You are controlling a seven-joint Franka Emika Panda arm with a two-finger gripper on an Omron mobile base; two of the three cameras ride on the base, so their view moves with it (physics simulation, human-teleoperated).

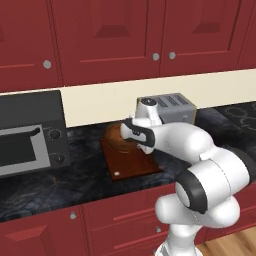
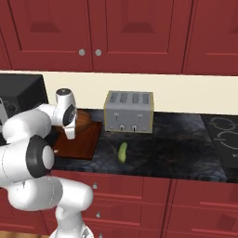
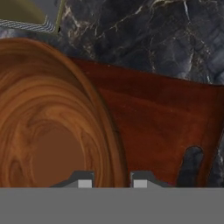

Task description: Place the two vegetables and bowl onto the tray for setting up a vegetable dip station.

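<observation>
The brown wooden bowl [image 3: 48,131] sits over the back end of the reddish-brown tray [image 3: 148,118]. My gripper [image 3: 112,183] is shut on the bowl, with the bowl's rim between the two fingertips. From the left base, the hand [image 1: 136,131] is over the bowl [image 1: 116,139] at the far part of the tray [image 1: 135,165]. I cannot tell whether the bowl rests on the board or hangs just above it. The green cucumber-like vegetable [image 2: 122,152] lies on the dark counter in front of the toaster, to the right of the tray [image 2: 81,143].
A silver toaster [image 2: 128,111] stands right of the tray against the wall. A black toaster oven [image 1: 30,135] sits to the left. A stove top [image 2: 225,135] is at the far right. Red cabinets hang above.
</observation>
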